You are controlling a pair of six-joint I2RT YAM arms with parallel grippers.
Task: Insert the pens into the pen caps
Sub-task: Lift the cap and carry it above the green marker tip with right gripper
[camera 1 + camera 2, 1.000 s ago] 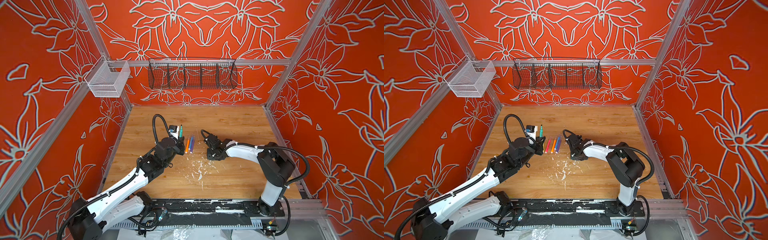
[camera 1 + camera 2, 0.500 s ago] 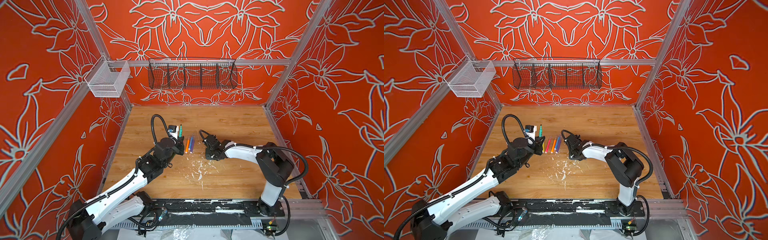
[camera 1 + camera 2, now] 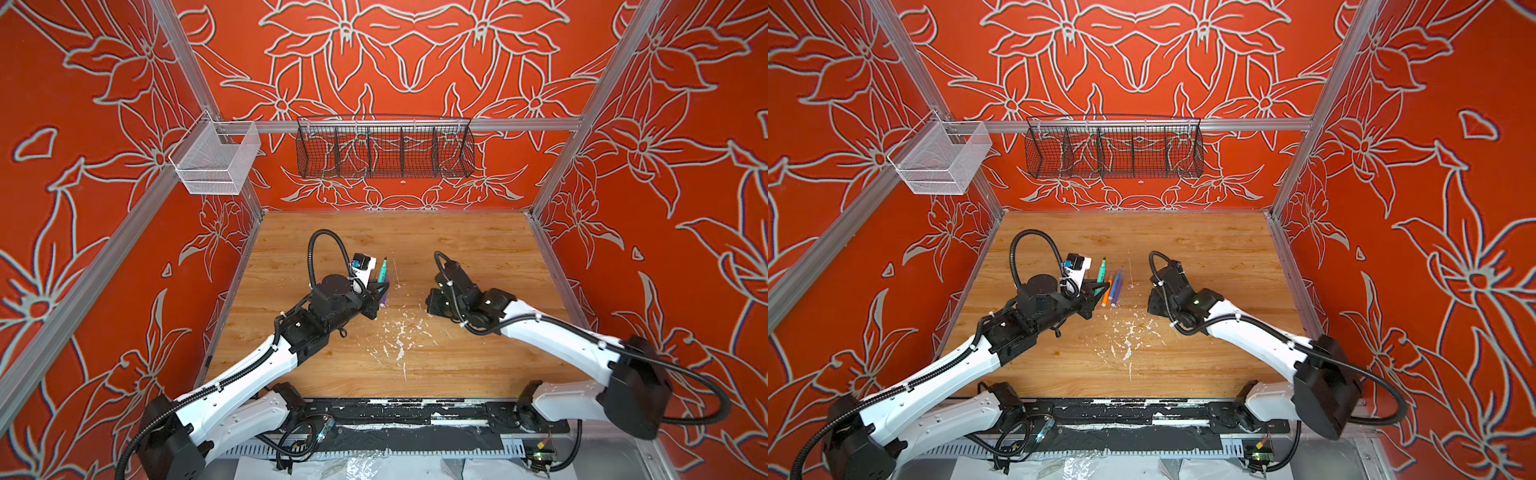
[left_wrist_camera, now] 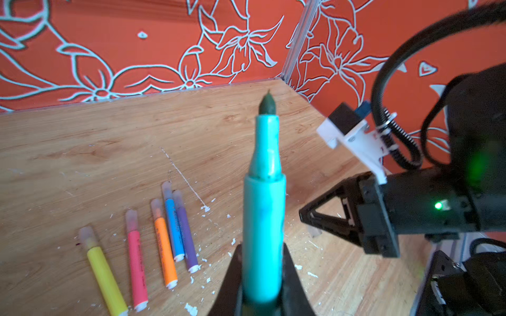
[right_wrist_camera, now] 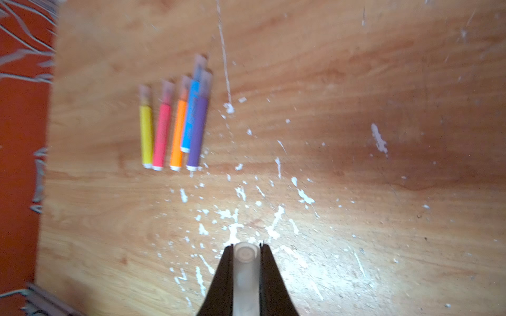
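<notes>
We see the left gripper point(image 4: 262, 255) clenched on the green pen point(image 4: 264, 219). It holds the pen low on the barrel, so most of the pen stands out past the fingers. The pen's dark felt tip is bare and points away from the wrist camera toward the back wall. In both top views this pen slants upward over the wooden table point(image 3: 457, 249), a little left of the middle.

The right gripper point(image 5: 246, 250) is closed on a clear cap point(image 5: 246, 273), which is pinched between both fingers with its round end facing down toward the table. Below it lies a scatter of white flecks point(image 5: 235, 229). In both top views this gripper sits right of the middle, well apart from the left one.

Five more pens lie flat in a row on the table, near the left gripper. They are the yellow pen point(image 4: 105, 273), the pink-red pen point(image 4: 137, 265), the orange pen point(image 4: 164, 251), the blue pen point(image 4: 173, 227) and the purple pen point(image 4: 187, 238). Each wears a translucent cap on the end toward the back wall. The yellow one lies a little apart from the rest, and the blue and purple touch along their sides, with the blue set further back. In the top views the left arm hides part of this row
</notes>
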